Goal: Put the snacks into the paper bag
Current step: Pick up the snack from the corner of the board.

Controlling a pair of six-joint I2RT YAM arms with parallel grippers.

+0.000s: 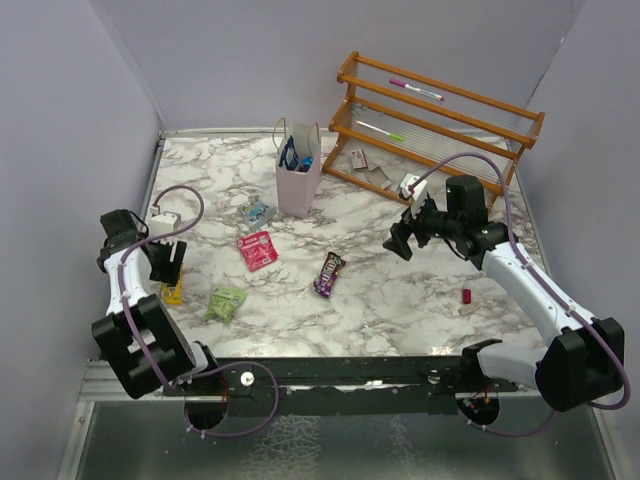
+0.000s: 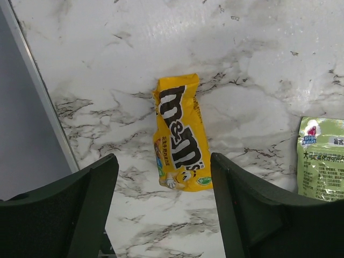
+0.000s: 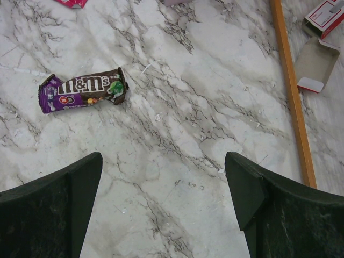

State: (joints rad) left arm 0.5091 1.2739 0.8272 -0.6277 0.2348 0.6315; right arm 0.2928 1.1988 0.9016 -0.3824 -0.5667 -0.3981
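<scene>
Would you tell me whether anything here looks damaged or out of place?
A small cardboard box lies open beside the bottom rail of the orange rack; the brown M&M's packet looks crumpled at its ends.

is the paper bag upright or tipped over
Upright: the paper bag stands on its base, mouth open upward, with a blue packet poking out.
</scene>
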